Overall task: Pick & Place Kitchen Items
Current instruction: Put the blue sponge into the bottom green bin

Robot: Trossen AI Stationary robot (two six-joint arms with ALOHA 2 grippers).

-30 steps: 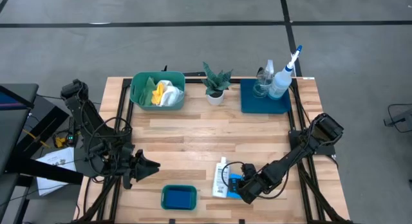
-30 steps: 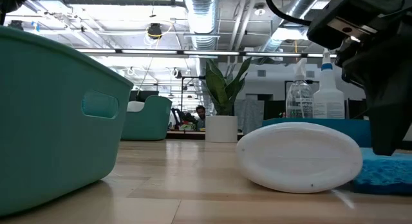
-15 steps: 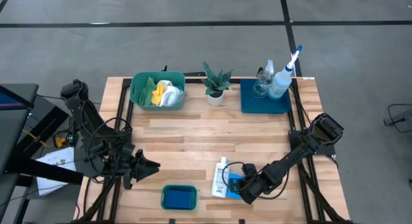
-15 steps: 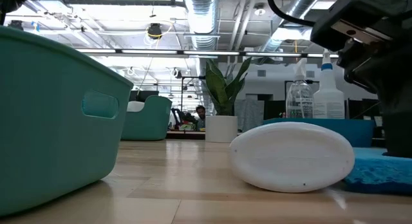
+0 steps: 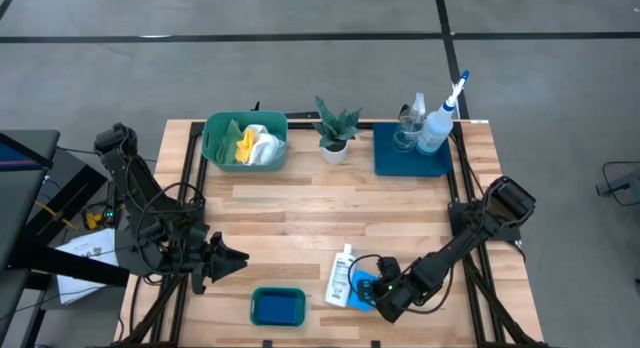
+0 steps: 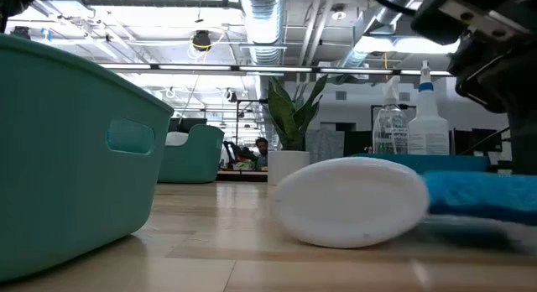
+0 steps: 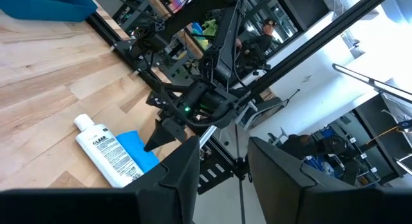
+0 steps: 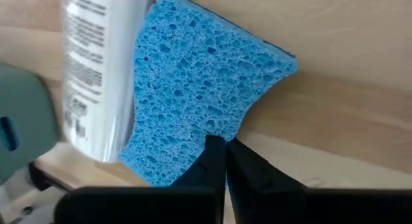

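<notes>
Cloths and spray bottles look put away already, while the right gripper [image 5: 383,291], pinched tight on the porous blue sponge [image 8: 199,98] beside the lying small white bottle [image 5: 341,275], has both left to place.

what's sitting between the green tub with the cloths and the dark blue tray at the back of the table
A small potted plant stands between the green tub and the dark blue tray, clearest in the high view.

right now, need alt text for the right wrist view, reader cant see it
The right gripper is shut on the edge of a blue sponge held just off the wooden table. A small white bottle lies on its side against the sponge.
</notes>
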